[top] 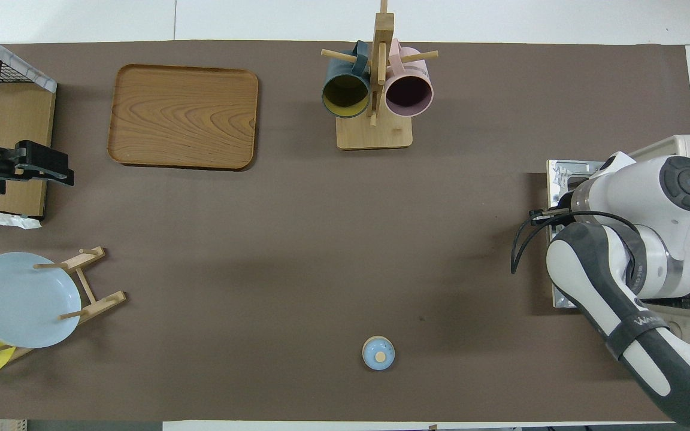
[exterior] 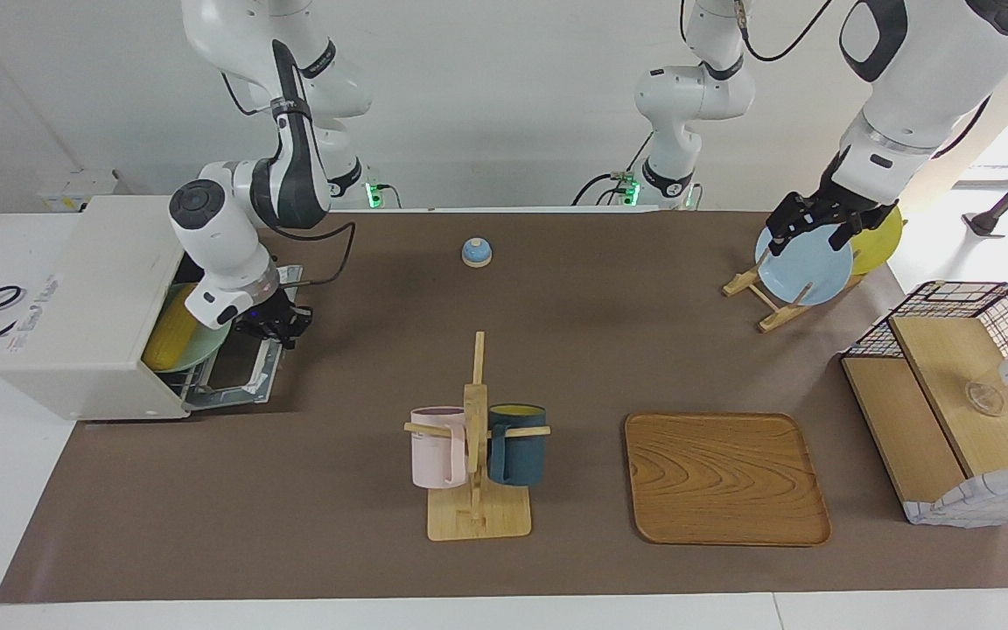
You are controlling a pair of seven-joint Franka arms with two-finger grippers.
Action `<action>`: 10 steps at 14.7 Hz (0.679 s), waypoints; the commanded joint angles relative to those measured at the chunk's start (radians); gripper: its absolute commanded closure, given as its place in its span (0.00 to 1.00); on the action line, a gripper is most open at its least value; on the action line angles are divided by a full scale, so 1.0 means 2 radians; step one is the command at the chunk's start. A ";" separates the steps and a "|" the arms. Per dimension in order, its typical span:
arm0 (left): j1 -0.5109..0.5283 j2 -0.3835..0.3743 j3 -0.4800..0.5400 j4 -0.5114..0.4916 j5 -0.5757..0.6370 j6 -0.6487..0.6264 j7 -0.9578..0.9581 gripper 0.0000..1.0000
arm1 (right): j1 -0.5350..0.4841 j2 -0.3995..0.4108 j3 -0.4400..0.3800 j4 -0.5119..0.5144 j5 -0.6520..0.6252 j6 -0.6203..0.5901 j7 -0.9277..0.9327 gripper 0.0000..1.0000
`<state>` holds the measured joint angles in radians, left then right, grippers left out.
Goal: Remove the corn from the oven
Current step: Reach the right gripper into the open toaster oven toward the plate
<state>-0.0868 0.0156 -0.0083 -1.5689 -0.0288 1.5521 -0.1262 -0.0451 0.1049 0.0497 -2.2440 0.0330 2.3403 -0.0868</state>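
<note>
A: Right arm is down at the oven [exterior: 88, 306], at its own end of the table. The door lies folded flat on the mat, and the right gripper [exterior: 275, 325] sits low over that door, just at the mouth.

B: And the corn [exterior: 173, 337]?

A: Inside the oven, yellow cob lying on a pale green plate [exterior: 206, 343] just within the opening. The gripper is beside it, apart from it as far as I can see.

B: Fingers open or closed?

A: Can't tell; they're a dark cluster under the wrist, and from above the arm covers them.

B: Left arm?

A: Waiting, raised. The left gripper [exterior: 806, 229] hangs high up, to one side of the blue plate [exterior: 806, 267] on the wooden rack [exterior: 762, 306], fingers parted, holding nothing. A yellow plate [exterior: 878, 241] stands in the rack beside the blue one.

B: Mid-table?

A: Mug tree [exterior: 476, 437] with a pink and a dark blue mug, a wooden tray [exterior: 723, 477], a small blue bell [exterior: 476, 252].
</note>
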 commanded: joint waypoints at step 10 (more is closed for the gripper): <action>0.004 -0.008 -0.003 -0.005 0.007 -0.007 0.001 0.00 | 0.023 0.009 -0.011 0.029 0.026 -0.010 0.040 0.60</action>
<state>-0.0868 0.0156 -0.0083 -1.5689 -0.0288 1.5521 -0.1262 -0.0191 0.1376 0.0395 -2.2212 0.0717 2.3710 -0.0236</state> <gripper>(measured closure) 0.000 0.718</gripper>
